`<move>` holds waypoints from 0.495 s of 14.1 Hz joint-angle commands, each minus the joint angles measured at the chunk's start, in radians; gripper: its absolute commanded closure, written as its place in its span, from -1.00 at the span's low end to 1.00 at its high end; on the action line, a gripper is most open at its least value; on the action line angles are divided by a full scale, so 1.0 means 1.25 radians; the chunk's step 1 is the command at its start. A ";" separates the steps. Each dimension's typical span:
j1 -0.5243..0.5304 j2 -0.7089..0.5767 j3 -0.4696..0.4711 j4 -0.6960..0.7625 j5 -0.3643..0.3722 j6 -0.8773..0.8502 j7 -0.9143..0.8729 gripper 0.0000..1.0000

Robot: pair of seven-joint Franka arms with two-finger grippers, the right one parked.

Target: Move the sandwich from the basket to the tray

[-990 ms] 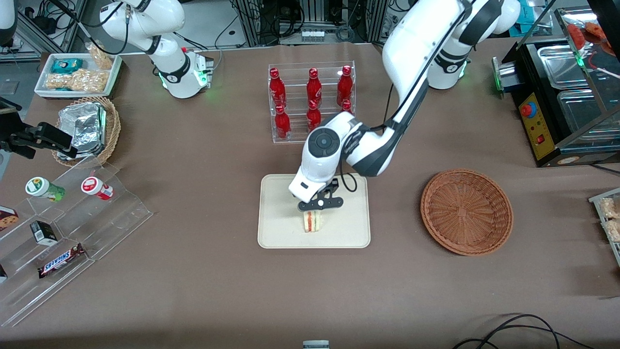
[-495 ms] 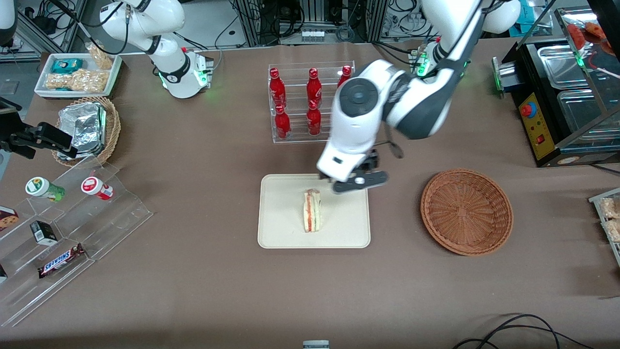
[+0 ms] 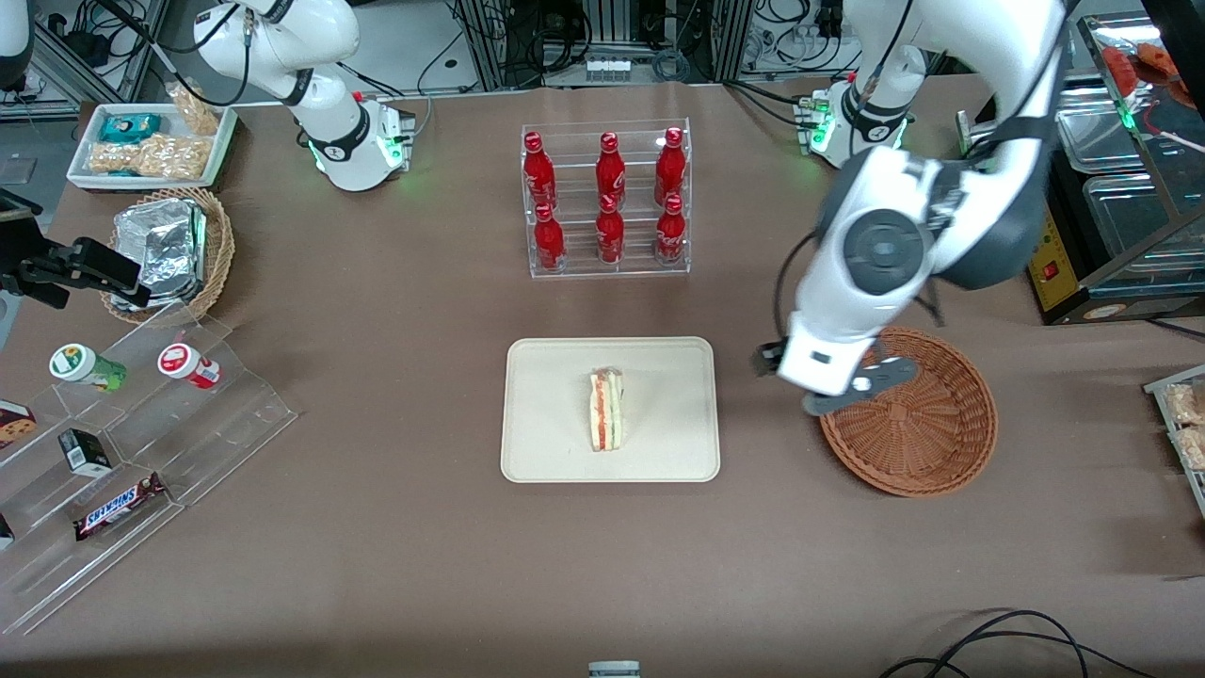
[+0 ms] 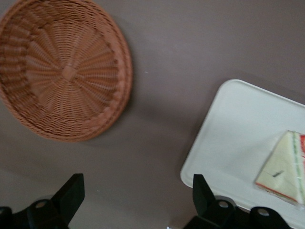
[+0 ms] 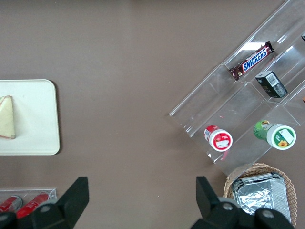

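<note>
The sandwich (image 3: pixel 606 410), a small triangular wedge of white bread with orange-red and green layers showing along its cut edge, is seen lying on the tray (image 3: pixel 546 443), roughly at its middle. A clear wrap is seen around it in the left wrist view (image 4: pixel 285 167). The tray (image 4: pixel 238 129) is a flat cream plastic rectangle with rounded corners and a low rim. Toward the working arm's end of the table, the basket (image 3: pixel 932 452) is seen as a round, shallow weave of reddish-brown wicker, with nothing in it (image 4: pixel 64 71). The gripper (image 3: pixel 852 388) is now held above the basket's rim nearest the tray, fingers spread apart and holding nothing; half a second ago it was over the tray just beside the sandwich, which has not shifted. On the clear stepped stand (image 3: pixel 151 443) a bar (image 3: pixel 118 506) marked SNICKERS is read.
</note>
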 commanded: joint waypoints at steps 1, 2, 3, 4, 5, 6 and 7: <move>0.081 -0.101 -0.009 -0.095 0.008 -0.025 0.080 -1.00; 0.110 -0.118 -0.009 -0.098 0.008 -0.049 0.124 -1.00; 0.132 -0.130 -0.009 -0.097 0.008 -0.074 0.161 -1.00; 0.147 -0.149 -0.009 -0.098 0.008 -0.098 0.199 -1.00; 0.175 -0.174 -0.010 -0.103 0.005 -0.115 0.241 -1.00; 0.206 -0.184 -0.016 -0.103 0.001 -0.130 0.290 -1.00; 0.231 -0.200 -0.039 -0.103 -0.003 -0.140 0.343 -1.00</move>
